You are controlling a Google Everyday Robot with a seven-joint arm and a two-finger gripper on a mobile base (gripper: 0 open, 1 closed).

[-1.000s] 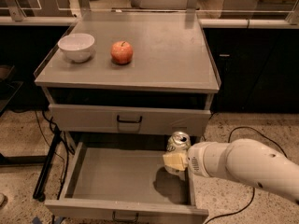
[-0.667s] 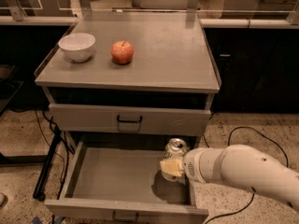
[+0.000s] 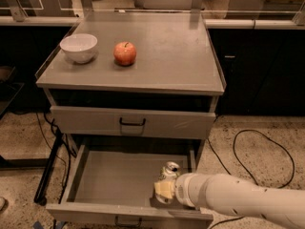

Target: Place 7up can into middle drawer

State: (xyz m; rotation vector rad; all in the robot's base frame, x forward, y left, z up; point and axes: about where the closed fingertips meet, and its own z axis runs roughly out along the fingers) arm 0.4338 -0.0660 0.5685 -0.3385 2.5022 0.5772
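The 7up can (image 3: 169, 171), silver and green with a pull-tab top, is held tilted inside the open middle drawer (image 3: 116, 180), at its right side just above the grey tray. My gripper (image 3: 165, 189) is shut on the can, its pale fingers (image 3: 163, 191) wrapped around the can's lower body. The white arm reaches in from the lower right. The can's lower part is hidden by the fingers.
A white bowl (image 3: 78, 47) and a red apple (image 3: 125, 53) stand on the cabinet top (image 3: 171, 56). A shut grey drawer front with a black handle (image 3: 132, 123) sits above the open drawer. A black cable (image 3: 259, 151) lies on the floor at right.
My gripper with the can has moved down and to the left, lower into the open drawer. The bowl and apple have not moved.
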